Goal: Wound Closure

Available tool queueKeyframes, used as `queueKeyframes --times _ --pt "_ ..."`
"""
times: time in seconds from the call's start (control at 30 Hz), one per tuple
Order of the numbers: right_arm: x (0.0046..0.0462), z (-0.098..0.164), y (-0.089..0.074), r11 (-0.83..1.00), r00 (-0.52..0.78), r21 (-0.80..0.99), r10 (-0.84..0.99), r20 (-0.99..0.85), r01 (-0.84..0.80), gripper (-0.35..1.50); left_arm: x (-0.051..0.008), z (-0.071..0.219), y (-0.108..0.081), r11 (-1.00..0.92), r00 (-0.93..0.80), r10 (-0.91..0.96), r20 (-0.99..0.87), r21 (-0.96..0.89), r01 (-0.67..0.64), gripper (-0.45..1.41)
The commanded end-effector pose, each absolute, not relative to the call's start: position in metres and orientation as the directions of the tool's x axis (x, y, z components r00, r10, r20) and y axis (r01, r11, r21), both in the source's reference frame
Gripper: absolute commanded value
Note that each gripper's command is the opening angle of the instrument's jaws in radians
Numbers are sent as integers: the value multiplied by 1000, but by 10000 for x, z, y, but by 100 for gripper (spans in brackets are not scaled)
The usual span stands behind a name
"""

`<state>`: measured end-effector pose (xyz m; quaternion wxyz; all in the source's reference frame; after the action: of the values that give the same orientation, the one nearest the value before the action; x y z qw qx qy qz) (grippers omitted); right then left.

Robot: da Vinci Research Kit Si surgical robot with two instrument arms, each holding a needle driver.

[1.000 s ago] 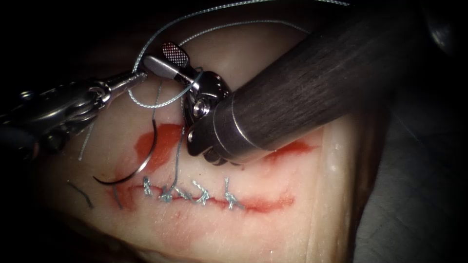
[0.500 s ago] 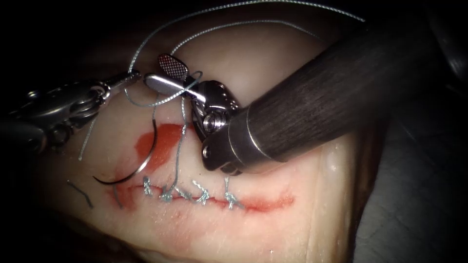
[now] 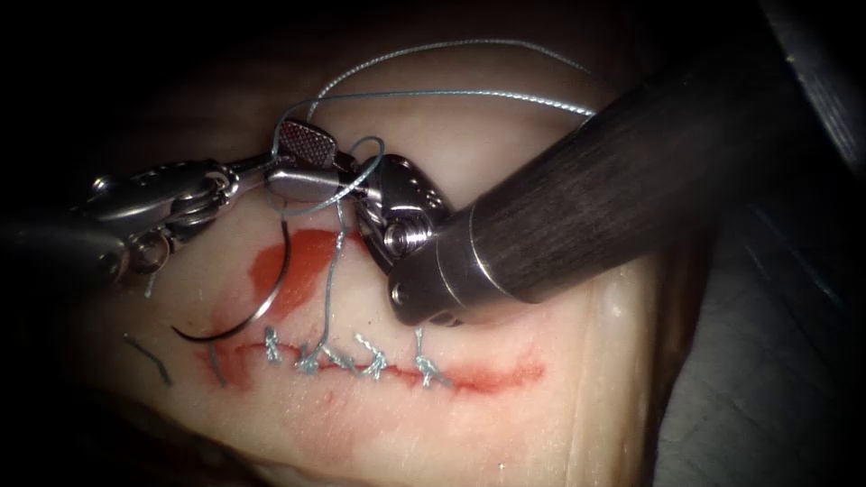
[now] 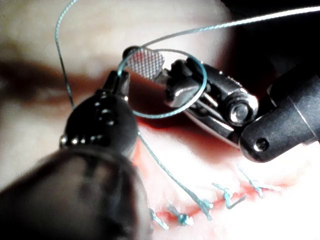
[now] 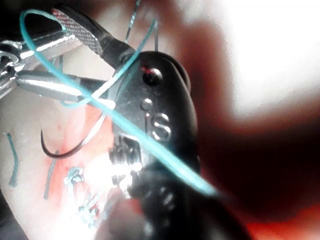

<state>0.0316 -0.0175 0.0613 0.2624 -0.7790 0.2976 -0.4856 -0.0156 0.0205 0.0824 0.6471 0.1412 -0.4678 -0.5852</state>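
Observation:
The tissue (image 3: 505, 424) carries a cut (image 3: 492, 374) with several knotted stitches (image 3: 365, 356) along it. The curved needle (image 3: 271, 298) lies loose on the tissue by the cut's left end, with neither tool holding it; it also shows in the right wrist view (image 5: 65, 150). My left tool (image 3: 262, 164) is shut on the thread (image 3: 451, 93), its tip right at the right tool's jaws. My right tool (image 3: 284, 162) has its jaws open and a loop of thread wound round them (image 4: 200, 85). One strand (image 3: 332, 271) runs down to the stitch line.
Red fluid (image 3: 298, 257) stains the tissue above the stitches. Short cut ends of thread (image 3: 149, 356) lie at the far left. The right tool's thick dark shaft (image 3: 613, 180) crosses over the tissue from the upper right. The tissue's edge (image 3: 645, 361) drops off on the right.
My left tool has moved right and slightly down with the thread, up to the right tool's open jaws. The right tool has drawn back to the right, and the loop sits tighter round its jaws.

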Motion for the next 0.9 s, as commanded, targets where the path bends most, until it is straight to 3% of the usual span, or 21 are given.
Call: queueKeyframes --times 0.03,0.1,0.2,0.3,0.67,0.9 --pt "325 617 -176 -692 344 -683 -716 607 -234 76 -161 830 207 278 -119 -890 441 730 625 -45" --pt "323 614 -176 -689 354 -682 -718 599 -245 78 -158 833 209 282 -114 -890 441 730 622 -45" --pt "320 608 -180 -647 379 -759 -722 578 -76 81 -153 836 210 277 -112 -889 444 716 640 -45" --pt "320 605 -181 -654 319 -756 -715 622 7 81 -152 837 209 278 -107 -890 443 714 643 -45" --pt "322 599 -171 -727 258 -661 -685 681 -185 71 -161 841 210 285 -92 -897 432 725 627 -45" --pt "327 592 -164 -819 159 -474 -541 826 -324 73 -168 844 208 295 -82 -899 430 733 612 -45"
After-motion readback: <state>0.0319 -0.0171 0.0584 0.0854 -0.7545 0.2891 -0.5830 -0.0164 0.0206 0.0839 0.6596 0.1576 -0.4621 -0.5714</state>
